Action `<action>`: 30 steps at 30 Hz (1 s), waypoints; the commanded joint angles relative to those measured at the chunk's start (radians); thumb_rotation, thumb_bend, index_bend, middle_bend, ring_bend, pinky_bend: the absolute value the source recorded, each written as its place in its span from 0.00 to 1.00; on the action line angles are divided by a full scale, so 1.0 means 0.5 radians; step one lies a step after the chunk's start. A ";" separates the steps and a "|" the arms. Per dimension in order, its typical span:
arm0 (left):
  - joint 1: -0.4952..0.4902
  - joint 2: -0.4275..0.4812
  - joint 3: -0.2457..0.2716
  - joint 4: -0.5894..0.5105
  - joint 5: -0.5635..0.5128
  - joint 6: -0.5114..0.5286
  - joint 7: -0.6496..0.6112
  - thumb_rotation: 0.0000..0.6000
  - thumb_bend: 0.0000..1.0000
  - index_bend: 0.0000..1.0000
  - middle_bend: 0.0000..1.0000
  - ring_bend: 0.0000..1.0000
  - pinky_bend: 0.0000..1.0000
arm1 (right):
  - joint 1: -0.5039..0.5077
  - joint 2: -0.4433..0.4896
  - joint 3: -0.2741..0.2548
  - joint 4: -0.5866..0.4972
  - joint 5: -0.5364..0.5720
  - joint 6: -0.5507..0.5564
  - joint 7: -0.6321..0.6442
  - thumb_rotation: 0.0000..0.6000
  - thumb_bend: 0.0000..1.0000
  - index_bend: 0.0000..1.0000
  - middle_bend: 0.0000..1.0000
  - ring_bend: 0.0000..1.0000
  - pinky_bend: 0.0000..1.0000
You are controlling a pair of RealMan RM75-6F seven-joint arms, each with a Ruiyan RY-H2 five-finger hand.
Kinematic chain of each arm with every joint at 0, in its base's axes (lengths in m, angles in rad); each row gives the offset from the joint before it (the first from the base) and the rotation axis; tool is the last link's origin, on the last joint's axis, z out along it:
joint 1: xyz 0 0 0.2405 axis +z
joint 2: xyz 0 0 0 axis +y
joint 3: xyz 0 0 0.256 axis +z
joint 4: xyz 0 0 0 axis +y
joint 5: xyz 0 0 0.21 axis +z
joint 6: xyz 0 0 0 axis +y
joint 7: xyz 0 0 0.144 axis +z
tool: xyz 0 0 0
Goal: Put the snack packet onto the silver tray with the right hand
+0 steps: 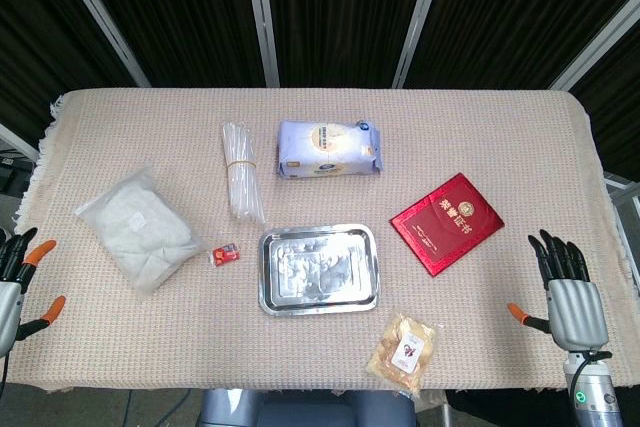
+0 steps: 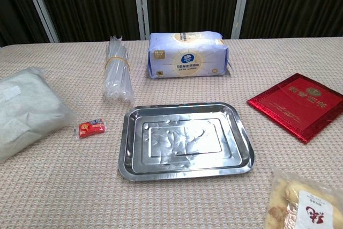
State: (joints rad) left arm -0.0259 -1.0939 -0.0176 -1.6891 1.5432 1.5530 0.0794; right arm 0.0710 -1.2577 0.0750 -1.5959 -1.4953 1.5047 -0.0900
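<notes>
Near the bottom edge of the head view, just right of centre, the snack packet [image 1: 404,348] lies flat on the counter [image 1: 520,147], close to the front edge and just below the lower right corner of the tray [image 1: 270,272], apart from it. The chest view shows it at lower right: clear film over pale yellow lumpy pieces, with a white and red label on top.

It looks light and soft, a thin crinkly bag that will give under the fingers and may slide on the woven cloth. The contents seem brittle, so a hard squeeze could crush them. A sensible hold would be across the bag's width near its middle, thumb on one long side and fingers on the other, pressing only lightly; the sealed ends are flatter and likelier to slip.

At lower right, the right hand [image 1: 570,292] hovers well apart from the packet, empty, fingers extended and spread. At the left edge, the left hand [image 1: 15,282] is only partly visible, fingers apart, holding nothing.
</notes>
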 commanded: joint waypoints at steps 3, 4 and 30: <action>0.005 0.002 0.003 0.001 0.001 0.005 0.001 1.00 0.28 0.15 0.00 0.00 0.00 | 0.000 -0.001 -0.004 0.006 -0.011 0.002 0.011 1.00 0.03 0.05 0.00 0.00 0.00; 0.007 0.004 0.004 0.001 0.002 0.008 -0.001 1.00 0.28 0.15 0.00 0.00 0.00 | -0.001 0.000 -0.005 0.006 -0.013 0.004 0.013 1.00 0.03 0.05 0.00 0.00 0.00; 0.025 0.042 0.018 -0.027 0.037 0.036 -0.005 1.00 0.28 0.15 0.00 0.00 0.00 | 0.088 0.108 -0.001 0.032 -0.120 -0.081 0.144 1.00 0.03 0.05 0.00 0.00 0.00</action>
State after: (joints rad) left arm -0.0127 -1.0737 -0.0083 -1.7019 1.5609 1.5708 0.0762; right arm 0.1020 -1.2167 0.0753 -1.5759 -1.5418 1.4777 -0.0295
